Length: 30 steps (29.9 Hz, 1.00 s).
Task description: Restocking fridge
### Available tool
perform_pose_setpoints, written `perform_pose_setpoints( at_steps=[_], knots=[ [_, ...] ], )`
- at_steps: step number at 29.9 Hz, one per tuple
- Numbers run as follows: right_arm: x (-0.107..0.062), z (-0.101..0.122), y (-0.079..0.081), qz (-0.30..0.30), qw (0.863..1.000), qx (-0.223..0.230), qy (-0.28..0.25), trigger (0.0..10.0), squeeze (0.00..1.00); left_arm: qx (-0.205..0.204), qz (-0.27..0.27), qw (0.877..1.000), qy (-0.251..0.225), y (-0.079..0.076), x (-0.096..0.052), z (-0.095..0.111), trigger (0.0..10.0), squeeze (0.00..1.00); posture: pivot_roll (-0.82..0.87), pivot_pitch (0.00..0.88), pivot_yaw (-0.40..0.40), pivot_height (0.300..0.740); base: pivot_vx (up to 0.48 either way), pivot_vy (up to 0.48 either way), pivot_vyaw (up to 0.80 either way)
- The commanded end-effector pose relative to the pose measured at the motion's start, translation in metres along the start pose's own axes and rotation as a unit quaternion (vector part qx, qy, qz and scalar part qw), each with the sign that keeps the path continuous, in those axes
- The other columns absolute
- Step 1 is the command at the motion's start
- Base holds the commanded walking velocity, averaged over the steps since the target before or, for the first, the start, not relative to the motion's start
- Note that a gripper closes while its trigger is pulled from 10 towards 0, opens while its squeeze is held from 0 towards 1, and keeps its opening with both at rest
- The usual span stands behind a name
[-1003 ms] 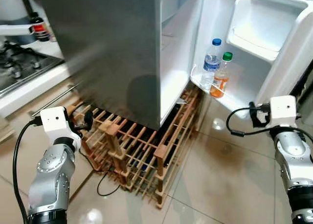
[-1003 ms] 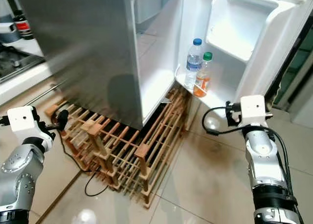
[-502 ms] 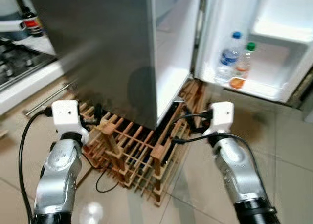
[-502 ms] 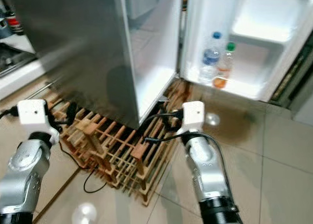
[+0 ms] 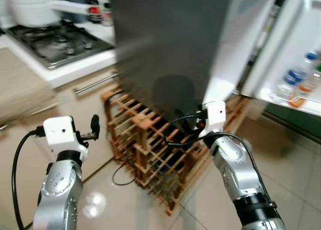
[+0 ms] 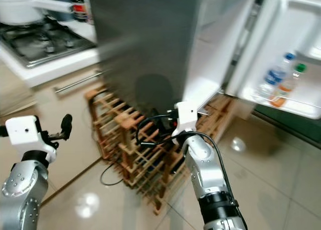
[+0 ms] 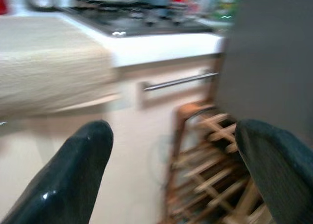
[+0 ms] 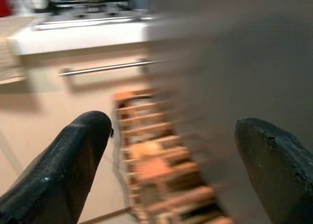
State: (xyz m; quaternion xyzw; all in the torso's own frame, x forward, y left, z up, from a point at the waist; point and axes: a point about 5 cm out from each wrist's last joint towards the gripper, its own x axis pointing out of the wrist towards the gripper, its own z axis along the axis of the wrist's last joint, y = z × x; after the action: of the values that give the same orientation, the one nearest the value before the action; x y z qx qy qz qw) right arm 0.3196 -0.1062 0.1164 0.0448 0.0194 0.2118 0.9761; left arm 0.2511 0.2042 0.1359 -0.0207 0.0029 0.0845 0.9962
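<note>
The grey fridge (image 5: 170, 39) stands ahead with its white door (image 6: 281, 34) swung open at the right. On the door's lower shelf stand a water bottle with a blue cap (image 6: 278, 73) and an orange drink bottle with a green cap (image 6: 289, 85). My left gripper (image 7: 171, 136) is open and empty, held low at the left, facing the counter front and the rack. My right gripper (image 8: 173, 131) is also open and empty, held in front of the wooden wine rack (image 5: 150, 144) under the fridge. The picture is blurred by motion.
A gas stove (image 5: 55, 39) with a white pot sits on the white counter at the upper left, with dark bottles (image 5: 94, 12) behind it. A drawer handle (image 5: 95, 82) runs below the counter. A black cable (image 5: 120, 177) lies on the glossy tiled floor.
The camera has swung left: the fridge door and bottles slid to the right edge, and the stove and counter came into view. My right arm moved from beside the door to before the rack.
</note>
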Motion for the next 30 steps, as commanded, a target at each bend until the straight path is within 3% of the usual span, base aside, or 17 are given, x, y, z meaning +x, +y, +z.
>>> perform_pose_setpoints(
  at_steps=[1, 8, 20, 24, 30],
  knots=[
    [0.0, -0.002, -0.008, -0.015, 1.0, 0.008, 0.002, 10.0, 0.0, 0.011, 0.018, 1.0, 0.002, 0.002, 0.005, 0.001, 10.0, 0.0, 0.0, 0.0, -0.026, 0.74, 0.0, 0.0, 0.63],
    [0.007, 0.004, -0.011, -0.022, 0.999, 0.032, -0.013, 10.0, 0.0, 0.03, 0.046, 0.998, -0.007, 0.0, 0.011, 0.004, 10.0, 0.0, -0.01, 0.0, -0.024, 0.74, 0.0, 0.0, 0.62],
    [0.008, 0.008, 0.003, 0.024, 0.998, 0.044, -0.027, 10.0, 0.0, 0.061, -0.006, 0.998, -0.007, -0.022, 0.018, 0.003, 10.0, 0.0, -0.05, 0.0, 0.008, 0.74, 0.0, 0.0, 0.6],
    [0.007, 0.005, 0.0, 0.017, 0.997, 0.072, -0.026, 10.0, 0.0, 0.03, -0.02, 0.999, 0.016, -0.023, 0.022, -0.004, 10.0, 0.0, -0.05, 0.0, 0.02, 0.74, 0.0, 0.0, 0.54],
    [0.003, -0.003, -0.006, 0.009, 0.998, 0.058, -0.016, 10.0, 0.0, 0.036, -0.009, 0.999, 0.013, -0.016, 0.024, -0.002, 10.0, 0.0, -0.05, 0.0, 0.03, 0.74, 0.0, 0.079, 0.51]
  ],
)
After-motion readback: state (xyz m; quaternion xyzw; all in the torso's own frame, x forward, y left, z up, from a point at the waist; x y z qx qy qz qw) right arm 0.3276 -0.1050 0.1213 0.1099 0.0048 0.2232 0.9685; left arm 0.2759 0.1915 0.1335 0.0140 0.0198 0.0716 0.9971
